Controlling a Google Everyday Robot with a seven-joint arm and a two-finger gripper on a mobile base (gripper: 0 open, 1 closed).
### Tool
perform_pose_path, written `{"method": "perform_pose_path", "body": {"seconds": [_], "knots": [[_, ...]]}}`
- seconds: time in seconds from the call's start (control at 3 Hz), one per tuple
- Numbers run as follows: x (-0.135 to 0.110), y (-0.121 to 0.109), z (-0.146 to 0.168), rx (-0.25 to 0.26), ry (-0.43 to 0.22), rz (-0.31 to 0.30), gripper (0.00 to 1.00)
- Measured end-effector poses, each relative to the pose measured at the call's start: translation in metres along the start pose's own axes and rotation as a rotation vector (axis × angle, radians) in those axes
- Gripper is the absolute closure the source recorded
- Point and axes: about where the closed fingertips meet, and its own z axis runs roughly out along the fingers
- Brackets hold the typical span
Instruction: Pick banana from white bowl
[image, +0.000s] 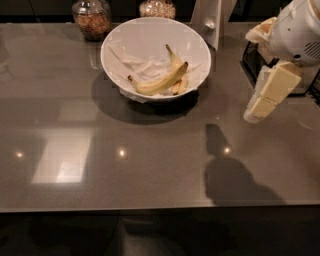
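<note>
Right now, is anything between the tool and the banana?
No separate object is visible between them. The tool hangs to the right of the white bowl. Only the bowl's own right wall stands before the banana, so approaching from above looks safest.

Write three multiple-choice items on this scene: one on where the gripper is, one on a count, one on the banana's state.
1. Where is the gripper relative to the white bowl?
A. Inside it
B. Apart from it, at the picture's right side above the table
C. At its left

2. How many glass jars stand behind the bowl?
A. Four
B. One
C. Two

3. What state is the banana in?
A. Lying in the bowl, untouched
B. Held by the gripper
C. Lying on the table

Answers:
1. B, as the gripper hangs well clear of the bowl's rim toward the right edge.
2. C, as one jar shows at the bowl's upper left and a second just behind its top.
3. A, as the banana rests on crumpled white paper inside the bowl with the gripper clear of it.
</note>
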Motion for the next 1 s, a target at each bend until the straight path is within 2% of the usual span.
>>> {"method": "perform_pose_path", "body": {"seconds": [0.33,0.67,1.0], "knots": [[-0.022,-0.021,0.015,-0.008,-0.105,-0.019,0.00],[-0.044,-0.039,0.033,-0.039,-0.188,-0.028,0.00],[-0.068,-0.054,0.057,-0.092,-0.241,-0.043,0.00]]}}
